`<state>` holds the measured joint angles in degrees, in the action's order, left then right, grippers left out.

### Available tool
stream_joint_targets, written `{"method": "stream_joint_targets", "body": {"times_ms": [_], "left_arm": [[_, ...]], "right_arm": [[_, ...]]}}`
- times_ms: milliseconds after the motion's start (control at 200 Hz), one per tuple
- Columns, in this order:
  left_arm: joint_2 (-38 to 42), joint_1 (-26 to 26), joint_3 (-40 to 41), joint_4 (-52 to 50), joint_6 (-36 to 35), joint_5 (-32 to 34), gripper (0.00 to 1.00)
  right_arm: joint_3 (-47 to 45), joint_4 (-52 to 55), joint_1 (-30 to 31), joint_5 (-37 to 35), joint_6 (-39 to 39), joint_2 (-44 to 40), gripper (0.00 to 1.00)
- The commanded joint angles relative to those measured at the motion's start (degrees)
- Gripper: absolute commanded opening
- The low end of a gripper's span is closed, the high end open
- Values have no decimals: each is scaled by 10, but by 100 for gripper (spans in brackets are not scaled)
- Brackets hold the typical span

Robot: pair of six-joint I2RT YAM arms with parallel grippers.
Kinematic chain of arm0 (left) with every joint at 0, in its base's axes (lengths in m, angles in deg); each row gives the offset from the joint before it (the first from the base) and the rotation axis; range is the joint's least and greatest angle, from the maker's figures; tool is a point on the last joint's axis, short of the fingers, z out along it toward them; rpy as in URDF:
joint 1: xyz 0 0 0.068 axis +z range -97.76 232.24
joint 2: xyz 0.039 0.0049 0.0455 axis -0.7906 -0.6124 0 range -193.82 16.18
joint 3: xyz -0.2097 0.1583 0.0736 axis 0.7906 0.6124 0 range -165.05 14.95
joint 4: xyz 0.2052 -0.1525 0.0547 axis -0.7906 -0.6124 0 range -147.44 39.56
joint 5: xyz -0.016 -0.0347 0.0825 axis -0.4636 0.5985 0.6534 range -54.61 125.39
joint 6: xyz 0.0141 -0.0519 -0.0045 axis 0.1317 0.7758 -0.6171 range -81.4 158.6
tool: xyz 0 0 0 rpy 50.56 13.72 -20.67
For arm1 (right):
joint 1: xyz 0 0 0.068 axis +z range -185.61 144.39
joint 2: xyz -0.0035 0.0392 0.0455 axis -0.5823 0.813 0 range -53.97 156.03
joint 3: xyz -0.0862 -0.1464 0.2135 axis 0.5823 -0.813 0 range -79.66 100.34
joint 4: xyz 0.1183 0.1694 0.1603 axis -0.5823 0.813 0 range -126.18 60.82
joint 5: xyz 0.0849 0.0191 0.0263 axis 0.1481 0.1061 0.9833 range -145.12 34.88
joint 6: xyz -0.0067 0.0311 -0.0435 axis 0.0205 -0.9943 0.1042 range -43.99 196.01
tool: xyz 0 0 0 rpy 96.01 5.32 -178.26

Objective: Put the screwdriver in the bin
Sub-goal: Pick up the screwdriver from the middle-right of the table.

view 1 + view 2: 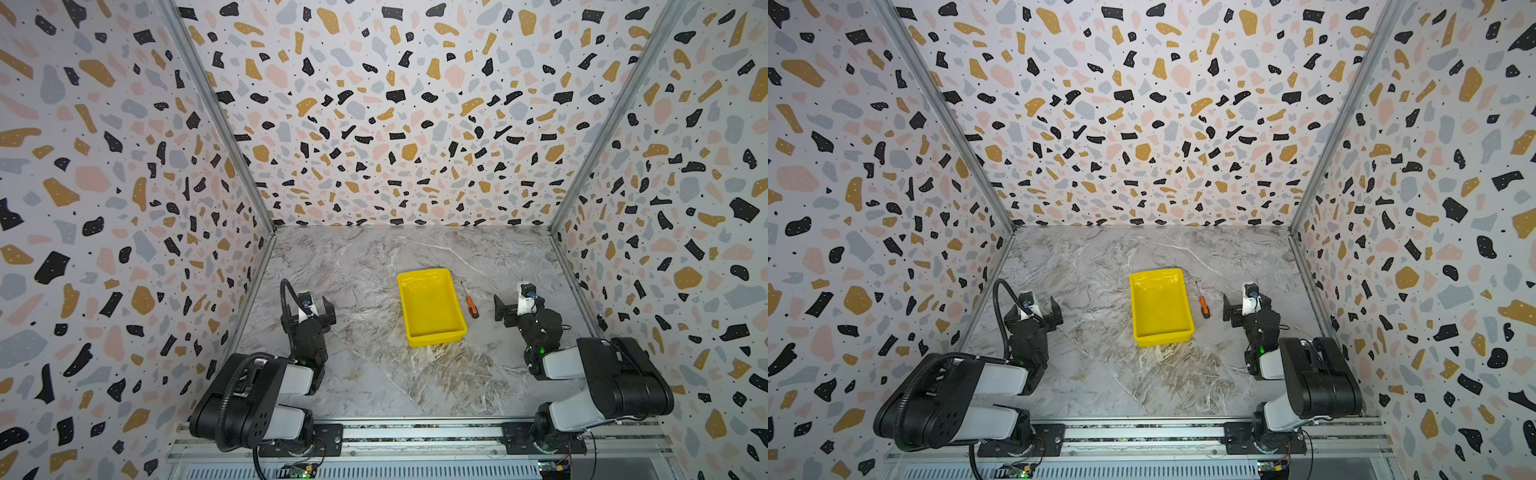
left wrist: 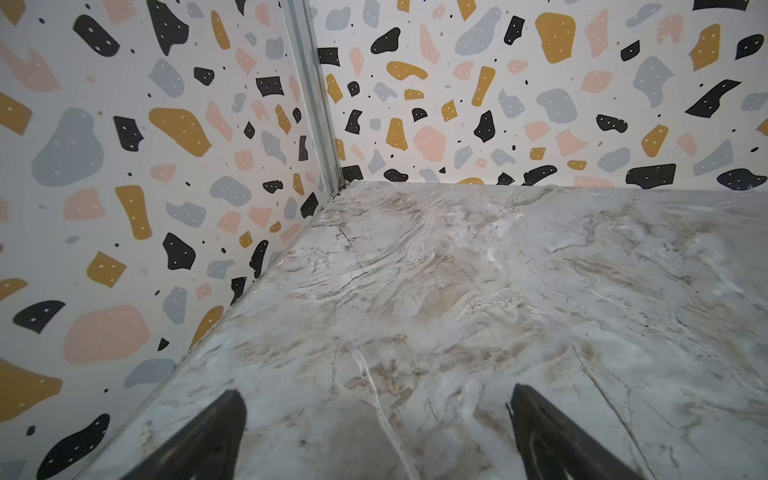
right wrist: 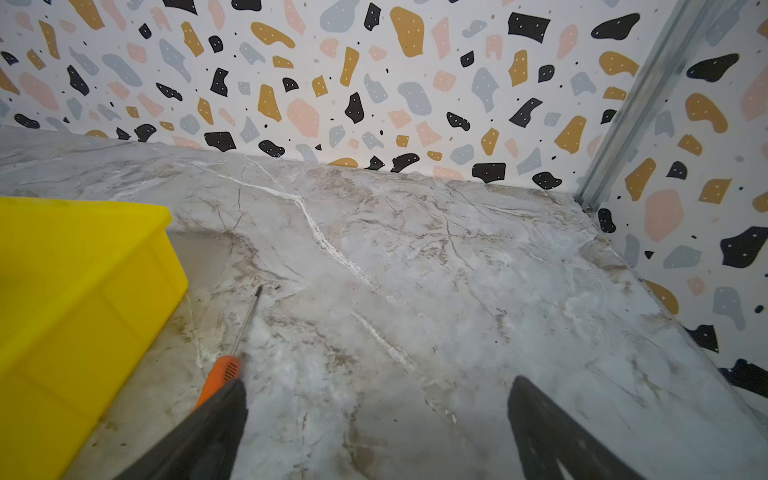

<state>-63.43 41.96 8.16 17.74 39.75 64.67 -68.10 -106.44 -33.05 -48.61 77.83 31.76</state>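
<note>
Your marble worktop [image 1: 374, 374] carries a yellow bin [image 1: 430, 305] near its middle, empty, so nothing of the task is done yet. Your right gripper [image 1: 500, 308] hangs just right of it with jaws spread wide, holding nothing; your left gripper [image 1: 322, 309], also spread and empty, waits toward the worktop's left edge. The screwdriver [image 1: 471, 305] lies flat between bin and right gripper, beside the bin's right wall. It awaits grasping, lifting and dropping inside.

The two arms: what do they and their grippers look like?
Both arms are black at the joints with pale grey link covers. The left gripper and right gripper have black, wedge-shaped fingers. A ribbed black cable hose loops along the left arm. Small green lights glow at the joints.
</note>
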Motion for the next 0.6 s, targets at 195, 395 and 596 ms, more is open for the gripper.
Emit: {"method": "stream_joint_targets", "body": {"times_ms": [195, 395, 596], "left_arm": [[5, 3, -10, 22, 6, -2, 100], [6, 3, -10, 22, 5, -2, 100], [6, 4, -9, 22, 5, -3, 100]], "right_arm": [[7, -5, 3, -9, 3, -4, 99], [5, -7, 6, -15, 4, -5, 99], [4, -9, 11, -23, 5, -5, 99]]}}
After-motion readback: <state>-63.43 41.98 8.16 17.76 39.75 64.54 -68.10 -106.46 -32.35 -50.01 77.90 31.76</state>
